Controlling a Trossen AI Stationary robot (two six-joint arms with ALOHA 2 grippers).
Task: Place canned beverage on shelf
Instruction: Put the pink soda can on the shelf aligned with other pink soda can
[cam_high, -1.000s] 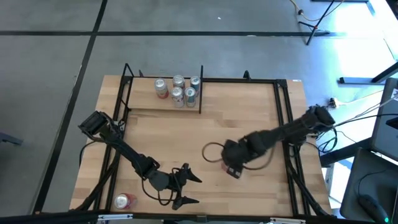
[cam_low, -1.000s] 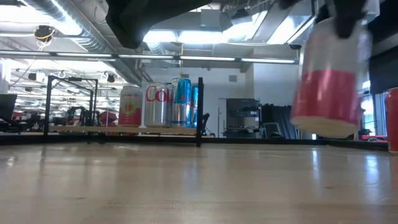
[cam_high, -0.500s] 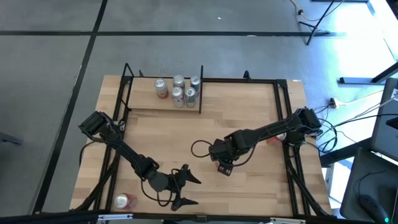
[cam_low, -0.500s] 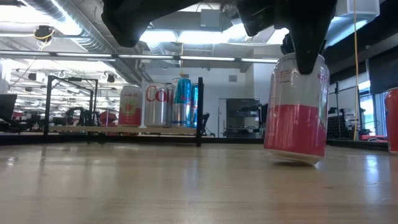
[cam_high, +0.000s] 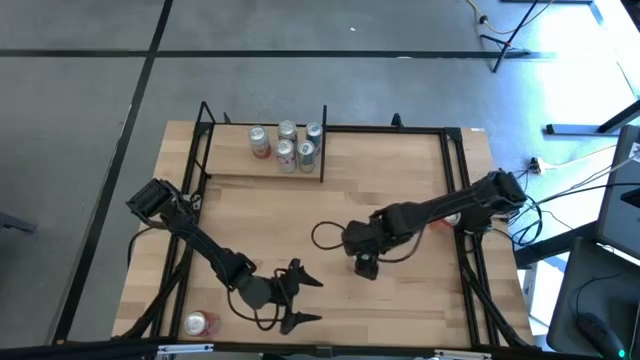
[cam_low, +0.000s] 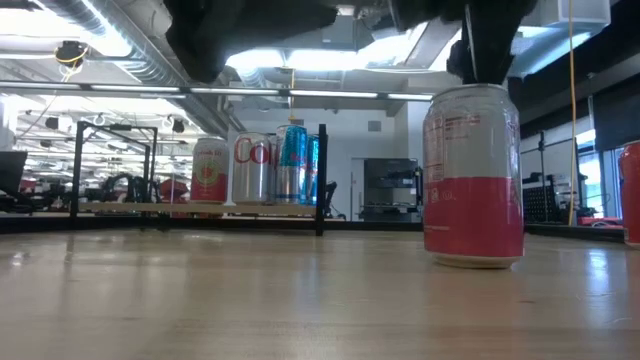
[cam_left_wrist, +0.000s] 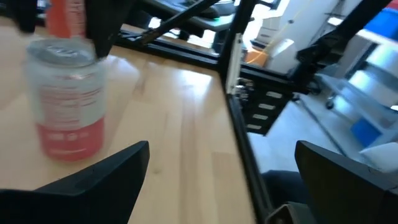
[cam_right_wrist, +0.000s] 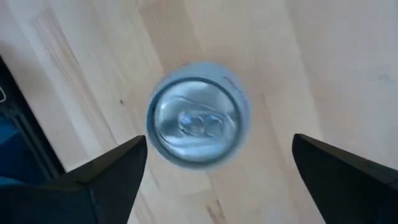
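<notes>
a smooth red-and-white canned beverage (cam_low: 473, 178) with a silvery lid stands upright on the pale plank bench (cam_high: 400, 190), directly under the right pincer (cam_right_wrist: 205, 180), fingers spread apart. the narrow wood shelf (cam_high: 230, 160) holds five cans (cam_high: 286, 146). left pincer (cam_high: 300, 297) gapes nearby.

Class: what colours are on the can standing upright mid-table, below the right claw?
The can: white above, red below; low view.

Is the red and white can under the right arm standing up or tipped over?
Upright: the can stands flat on the table, its top facing the open right pincer above it.
</notes>
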